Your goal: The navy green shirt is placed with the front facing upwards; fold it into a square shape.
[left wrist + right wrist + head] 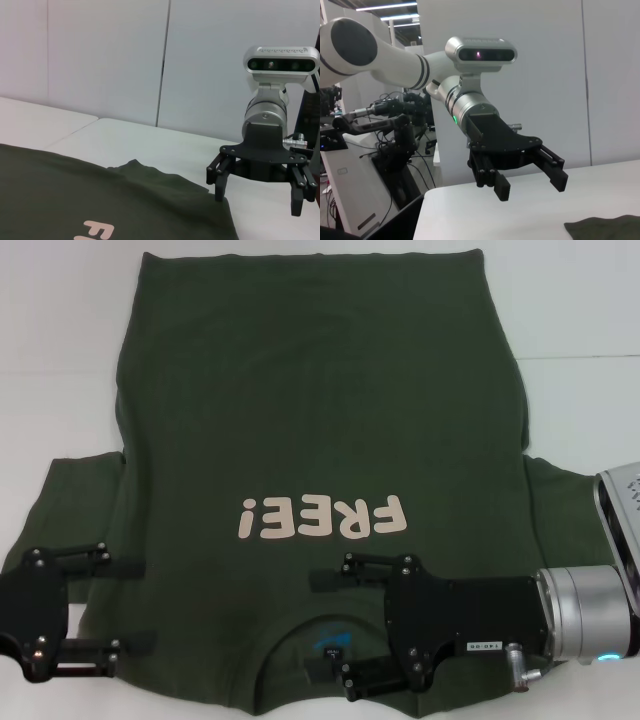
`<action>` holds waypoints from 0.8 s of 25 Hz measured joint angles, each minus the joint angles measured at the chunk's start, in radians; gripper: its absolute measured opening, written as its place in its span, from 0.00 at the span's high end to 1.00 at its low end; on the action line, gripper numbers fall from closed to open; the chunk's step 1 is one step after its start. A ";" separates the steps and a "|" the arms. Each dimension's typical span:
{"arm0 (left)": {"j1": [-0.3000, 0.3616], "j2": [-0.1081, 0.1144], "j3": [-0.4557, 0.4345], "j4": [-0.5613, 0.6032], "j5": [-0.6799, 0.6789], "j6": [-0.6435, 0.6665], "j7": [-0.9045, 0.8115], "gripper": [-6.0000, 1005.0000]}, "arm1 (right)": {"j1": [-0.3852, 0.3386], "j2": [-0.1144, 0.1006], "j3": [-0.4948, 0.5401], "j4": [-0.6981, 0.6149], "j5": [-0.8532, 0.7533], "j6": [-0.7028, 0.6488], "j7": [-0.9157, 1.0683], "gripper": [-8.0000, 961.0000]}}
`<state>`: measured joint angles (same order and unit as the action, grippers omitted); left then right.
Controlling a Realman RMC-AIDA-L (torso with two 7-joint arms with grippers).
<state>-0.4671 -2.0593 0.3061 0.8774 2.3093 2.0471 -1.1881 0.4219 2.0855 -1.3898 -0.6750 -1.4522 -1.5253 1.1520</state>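
Note:
The dark green shirt (310, 410) lies flat on the white table (580, 300), front up. Its pale "FREE!" print (322, 518) reads upside down from here, and the collar (300, 630) is on the near side. My right gripper (318, 627) is open over the collar, one finger on each side of the neck label (330, 640). My left gripper (135, 605) is open above the near left shoulder, beside the sleeve (70, 500). The left wrist view shows the right gripper (258, 200) open by the shirt's (100, 200) edge. The right wrist view shows the left gripper (531, 187) open above the table.
Bare white table surrounds the shirt at the far side and both far corners (60, 320). The right sleeve (560, 510) spreads out toward my right arm's silver wrist (585, 615). Pale wall panels (100, 55) stand behind the table.

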 joint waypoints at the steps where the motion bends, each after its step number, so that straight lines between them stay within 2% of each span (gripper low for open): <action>1: -0.001 0.000 -0.001 0.000 -0.002 -0.001 0.000 0.20 | 0.000 0.000 0.001 0.000 0.000 0.001 0.000 0.08; 12: -0.030 0.005 -0.009 -0.026 -0.039 -0.040 -0.006 0.20 | 0.008 0.007 0.079 0.008 0.005 0.017 0.006 0.09; 15: -0.045 0.006 -0.009 -0.037 -0.039 -0.049 -0.009 0.20 | 0.013 0.011 0.129 0.004 0.007 0.074 0.064 0.09; 16: -0.051 0.006 -0.008 -0.043 -0.040 -0.051 -0.009 0.20 | 0.015 0.011 0.174 -0.002 0.010 0.105 0.129 0.09; 20: -0.068 0.008 -0.003 -0.060 -0.040 -0.072 -0.011 0.20 | 0.012 0.007 0.230 -0.027 0.012 0.118 0.208 0.09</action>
<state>-0.5354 -2.0517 0.3028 0.8175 2.2693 1.9750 -1.1988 0.4337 2.0923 -1.1595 -0.7024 -1.4405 -1.4075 1.3604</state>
